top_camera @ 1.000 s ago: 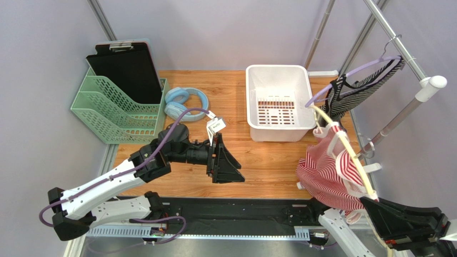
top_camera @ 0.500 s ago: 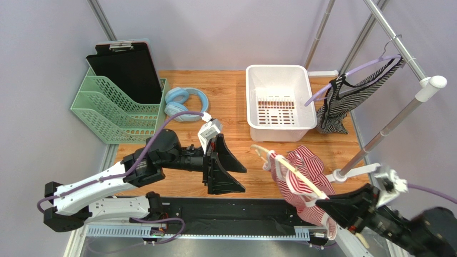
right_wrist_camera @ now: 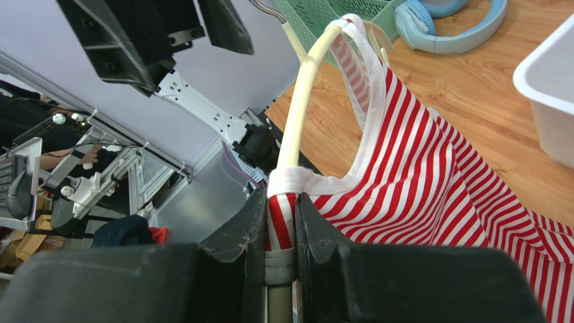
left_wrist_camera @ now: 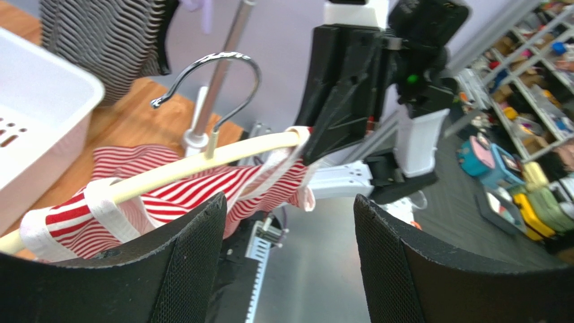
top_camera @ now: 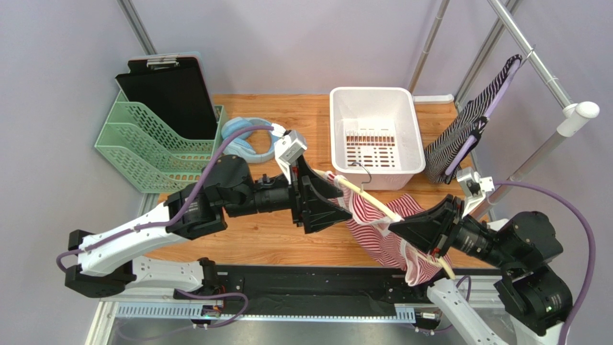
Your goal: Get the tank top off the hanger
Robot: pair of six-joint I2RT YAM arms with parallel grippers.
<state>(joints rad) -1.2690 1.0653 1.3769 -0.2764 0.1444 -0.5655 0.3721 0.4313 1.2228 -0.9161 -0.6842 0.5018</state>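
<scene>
The red-and-white striped tank top (top_camera: 392, 233) was on the cream plastic hanger (top_camera: 368, 198), which slanted over the near right part of the wooden table (top_camera: 302, 118), just near of the white perforated plastic basket (top_camera: 335, 129). The right gripper (top_camera: 400, 228) reached in from the near right with its jaws clamped together on the near end of the hanger's bar and on the white-trimmed strap wrapped over it, as the right wrist view showed, the fingers (right_wrist_camera: 250, 219) pressed on either side of the strap and bar. From there the cloth hung down, its hem reaching the table's near edge. The left gripper (top_camera: 345, 203) came in from the left with its jaws wide apart, facing the far end of the hanger; in the left wrist view the bar and a looped strap lay just ahead of the gap, and I could not tell whether either finger touched them. The hanger's thin metal hook (left_wrist_camera: 214, 66) stood free above the bar. At the far right a black-and-white striped garment (top_camera: 468, 129) hung from the metal rail (top_camera: 536, 57). On the far left stood a green mesh file tray (top_camera: 155, 147) holding a black clipboard (top_camera: 169, 90), with light blue headphones (top_camera: 248, 140) just beside it
</scene>
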